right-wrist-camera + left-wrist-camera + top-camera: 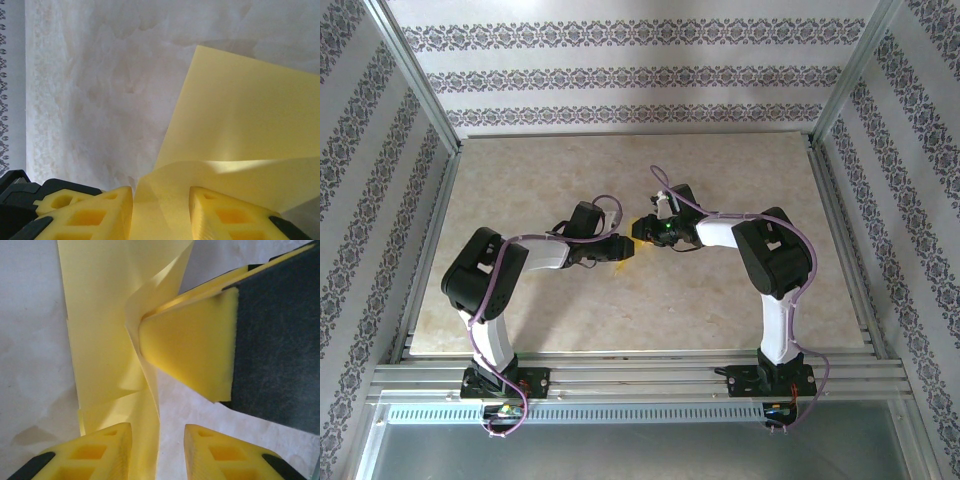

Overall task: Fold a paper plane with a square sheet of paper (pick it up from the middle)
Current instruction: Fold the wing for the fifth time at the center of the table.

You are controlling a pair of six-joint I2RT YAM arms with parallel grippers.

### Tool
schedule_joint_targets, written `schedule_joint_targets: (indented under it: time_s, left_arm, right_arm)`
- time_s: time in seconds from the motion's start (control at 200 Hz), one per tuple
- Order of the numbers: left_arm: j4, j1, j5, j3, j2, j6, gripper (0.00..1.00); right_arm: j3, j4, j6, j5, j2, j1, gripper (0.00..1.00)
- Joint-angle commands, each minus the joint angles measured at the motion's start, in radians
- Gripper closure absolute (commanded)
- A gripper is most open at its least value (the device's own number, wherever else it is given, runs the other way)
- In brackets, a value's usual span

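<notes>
At the bottom of the overhead frame the aluminium rail [640,372] carries both bases; from it the left arm [490,300] and the right arm [775,270] bend inward over the marbled tabletop [520,180]. They meet near the frame's centre; there the left gripper [618,248] and the right gripper [646,230] stand just beside each other, with a sliver of the yellow sheet of paper [626,256] at their tips; beyond is the patterned back wall [640,75].

In the left wrist view the left gripper [157,457] sits at the bottom edge, its fingers spread; tabletop shows in the gap, and a strip of the sheet of paper [100,315] runs beside the left-hand one. Higher up, the creased sheet fills the upper left; a foam-padded finger [190,350] of the right gripper enters from the right, its tip at a raised fold.

In the right wrist view the right gripper [161,220] has its fingers apart at the bottom edge; a curled fold fills the gap, and I cannot tell whether they press on it. Beyond, the sheet [240,110] spreads across the right half.
</notes>
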Motion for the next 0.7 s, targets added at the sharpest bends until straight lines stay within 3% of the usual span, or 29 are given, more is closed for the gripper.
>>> schedule_joint_targets:
  time_s: [0.0,0.385,0.695]
  left_arm:
    - [-0.002,-0.008,-0.008,0.010,0.027,0.034,0.67]
    - [-0.067,-0.022,-0.039,0.020,0.057,0.089,0.65]
    - [-0.146,-0.027,-0.106,0.009,0.061,0.152,0.70]
  right_arm:
    - [0.024,-0.003,0.004,-0.024,-0.001,0.011,0.64]
    - [0.034,0.003,0.032,-0.035,-0.002,0.006,0.64]
    - [0.045,-0.002,0.072,-0.041,-0.018,-0.008,0.64]
